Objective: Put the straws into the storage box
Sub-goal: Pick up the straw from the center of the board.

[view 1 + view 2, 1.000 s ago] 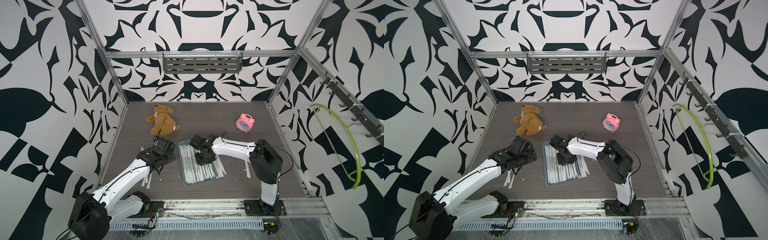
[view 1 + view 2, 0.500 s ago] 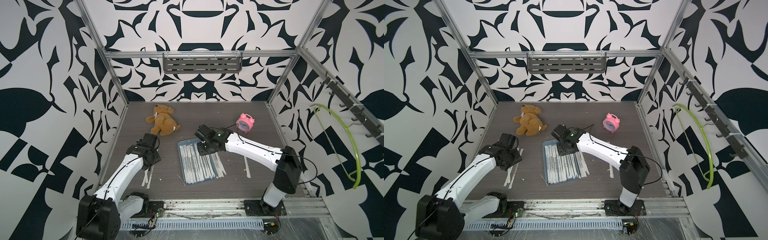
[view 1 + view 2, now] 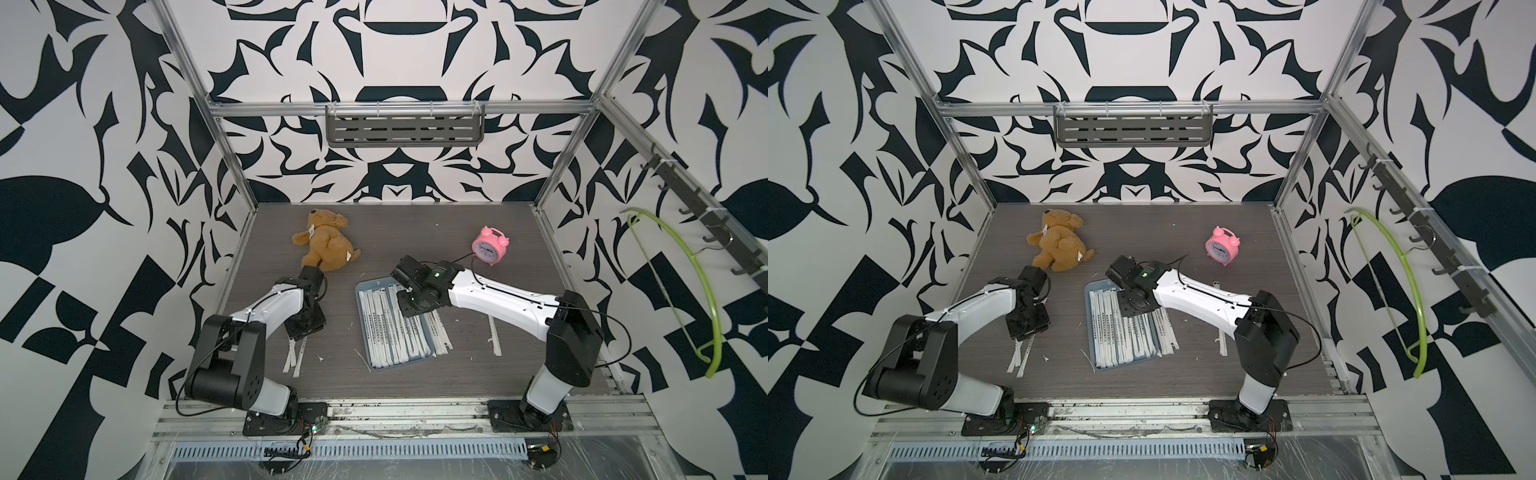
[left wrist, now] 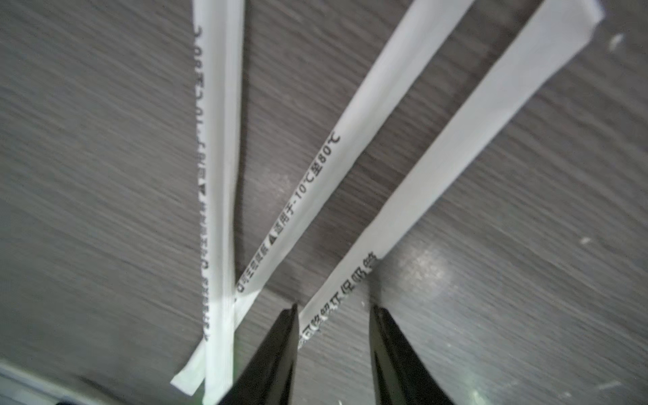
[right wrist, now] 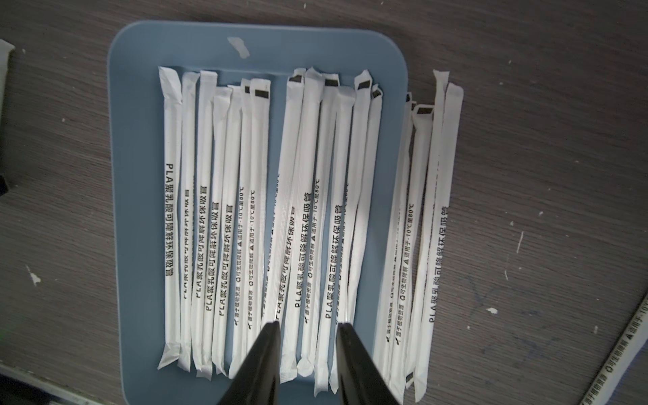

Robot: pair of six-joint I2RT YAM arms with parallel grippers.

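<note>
The blue-grey storage box (image 3: pixel 376 285) (image 3: pixel 1096 287) (image 5: pixel 119 175) lies mid-table with several wrapped straws (image 3: pixel 390 332) (image 5: pixel 245 210) in a row inside it. More straws (image 3: pixel 440 336) (image 5: pixel 427 210) lie against its right side, partly off it. My right gripper (image 3: pixel 415 303) (image 5: pixel 308 324) hovers open over the box's far end, holding nothing. Three loose straws (image 3: pixel 293 353) (image 4: pixel 315 175) lie on the table to the left. My left gripper (image 3: pixel 305 328) (image 4: pixel 333 308) is down over them, jaws apart, with one straw's middle (image 4: pixel 326 308) between the fingers.
A teddy bear (image 3: pixel 326 245) lies at the back left and a pink alarm clock (image 3: pixel 490 245) at the back right. One more straw (image 3: pixel 494 336) lies right of the box. A grey slotted shelf (image 3: pixel 405 129) hangs on the back wall, a green hanger (image 3: pixel 685 282) on the right wall.
My left gripper has moved down over the loose straws and its jaws have narrowed. My right gripper has lifted off the straws in the box, its arm swinging out to the right.
</note>
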